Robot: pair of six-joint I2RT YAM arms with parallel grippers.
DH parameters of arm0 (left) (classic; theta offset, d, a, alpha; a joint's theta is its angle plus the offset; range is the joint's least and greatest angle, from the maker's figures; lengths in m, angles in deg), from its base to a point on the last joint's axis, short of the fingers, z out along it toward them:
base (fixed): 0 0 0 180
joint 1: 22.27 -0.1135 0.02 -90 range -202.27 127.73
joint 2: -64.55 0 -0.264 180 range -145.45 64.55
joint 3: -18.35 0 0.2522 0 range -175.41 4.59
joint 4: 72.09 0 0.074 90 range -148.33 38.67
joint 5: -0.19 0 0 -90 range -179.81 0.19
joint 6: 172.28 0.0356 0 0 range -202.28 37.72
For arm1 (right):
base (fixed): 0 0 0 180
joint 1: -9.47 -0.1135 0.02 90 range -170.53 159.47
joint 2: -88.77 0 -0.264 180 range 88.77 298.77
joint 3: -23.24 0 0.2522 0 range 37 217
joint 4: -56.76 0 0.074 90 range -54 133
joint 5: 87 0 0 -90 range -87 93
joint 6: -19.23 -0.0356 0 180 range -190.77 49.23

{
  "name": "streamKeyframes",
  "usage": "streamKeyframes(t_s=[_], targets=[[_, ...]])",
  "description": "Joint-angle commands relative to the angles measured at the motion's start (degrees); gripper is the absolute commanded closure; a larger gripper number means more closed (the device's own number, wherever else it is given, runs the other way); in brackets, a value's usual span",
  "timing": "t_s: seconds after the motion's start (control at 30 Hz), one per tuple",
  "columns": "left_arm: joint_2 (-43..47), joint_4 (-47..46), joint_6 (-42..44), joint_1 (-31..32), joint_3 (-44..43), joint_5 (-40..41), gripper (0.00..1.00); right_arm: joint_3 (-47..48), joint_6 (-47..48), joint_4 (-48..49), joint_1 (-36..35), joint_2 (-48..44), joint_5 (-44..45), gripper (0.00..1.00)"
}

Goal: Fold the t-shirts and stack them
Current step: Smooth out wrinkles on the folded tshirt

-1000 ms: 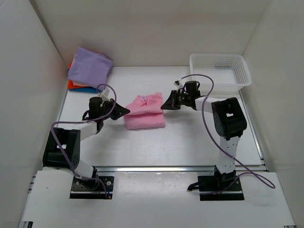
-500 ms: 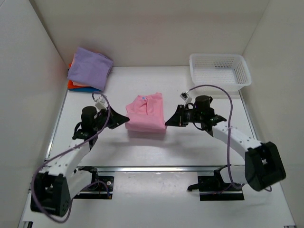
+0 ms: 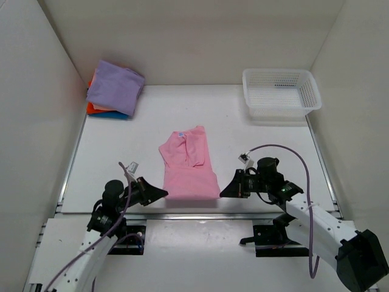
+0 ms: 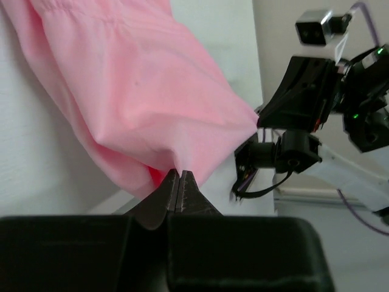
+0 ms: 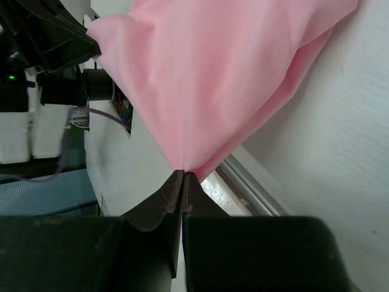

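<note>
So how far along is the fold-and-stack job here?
Done: the lavender t-shirt tops a far-left stack over an orange t-shirt and a blue t-shirt. In hand: the pink t-shirt, partly folded, its near corners pinched by the left tool and right tool. Left: finish folding it and stack it.

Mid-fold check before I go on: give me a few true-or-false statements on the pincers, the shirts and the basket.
1. The left pincer and right pincer are each shut on the pink t-shirt. True.
2. The lavender t-shirt tops the stack at the back left. True.
3. The white basket holds no shirt. True.
4. The pink t-shirt rests on the stack. False: it is at the near side of the table, apart from the stack.
5. The right pincer is open. False: it is shut on pink cloth.
</note>
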Motion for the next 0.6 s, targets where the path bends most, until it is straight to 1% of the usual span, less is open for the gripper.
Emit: streamKeyframes(t_s=[0.0, 0.03, 0.07, 0.1, 0.17, 0.2, 0.3, 0.4, 0.43, 0.47, 0.5, 0.53, 0.57], targets=[[9.3, 10.3, -4.9, -3.6, 2.1, -1.7, 1.0, -1.3, -3.3, -0.7, -0.7, -3.7, -1.0, 1.0], [4.3, 10.8, 0.5, -4.2, 1.3, -5.4, 1.0, -1.6, -2.9, -1.0, -1.0, -4.2, -0.8, 1.0], [3.0, 12.7, 2.0, -4.7, 0.4, -5.4, 1.0, -1.8, -3.1, -1.3, -1.4, -4.4, -1.1, 1.0], [3.8, 13.1, 2.9, -4.6, -0.8, -4.9, 1.0, -1.7, -3.5, -1.6, -2.0, -4.4, -0.9, 1.0], [9.8, 12.5, -2.2, -3.2, -1.4, 0.3, 1.0, -1.1, -3.4, -0.8, -2.9, -3.2, -1.3, 1.0], [10.3, 11.6, -3.4, -2.7, -1.0, 0.6, 1.0, -1.1, -3.6, -0.7, -2.8, -2.9, -1.5, 1.0], [5.4, 6.1, -4.9, -1.6, 0.1, -1.3, 1.0, 3.1, -1.2, -2.0, -1.8, -0.2, -1.6, 1.0], [3.9, 2.9, -5.5, -2.9, -2.5, 1.6, 1.0, 8.6, 0.8, -3.6, 0.6, 3.9, -3.2, 0.99], [1.7, 2.0, -4.7, -4.0, -4.7, 2.2, 1.0, 10.1, 2.8, -4.2, 1.8, 6.3, -4.0, 1.0], [-2.9, 0.3, -2.7, -4.6, -5.7, 2.2, 1.0, 13.7, 4.7, -6.0, 2.6, 9.2, -5.2, 1.0], [-5.5, -0.8, -2.3, -5.6, -8.7, 2.8, 1.0, 17.4, 5.8, -7.6, 3.9, 11.1, -5.3, 1.0], [-8.2, -3.6, -2.6, -3.5, -11.0, 5.3, 1.0, 19.3, 7.8, -7.8, 5.5, 14.0, -6.0, 1.0], [-11.5, -5.8, -2.4, -2.8, -12.0, 10.1, 1.0, 22.7, 8.7, -8.2, 6.4, 17.5, -7.0, 1.0]])
